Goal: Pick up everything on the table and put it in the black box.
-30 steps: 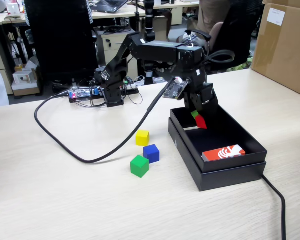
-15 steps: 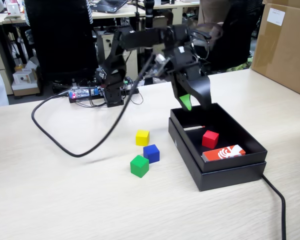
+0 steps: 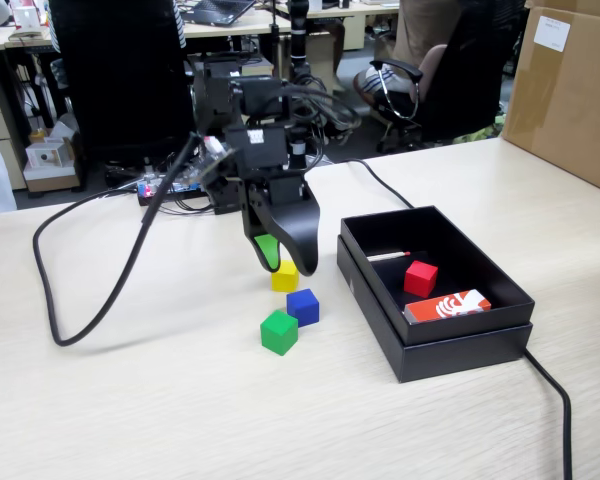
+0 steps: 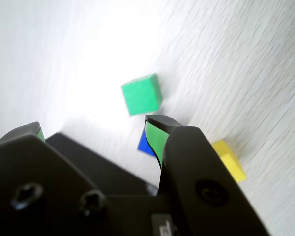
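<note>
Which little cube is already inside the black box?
The red cube. It sits in the black box; the yellow, blue and green cubes remain outside.

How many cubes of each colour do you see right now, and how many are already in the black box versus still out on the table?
Red cube: 1, in the black box
Yellow cube: 1, on the table
Blue cube: 1, on the table
Green cube: 1, on the table
Total: 4 cubes, 1 boxed, 3 left.
</note>
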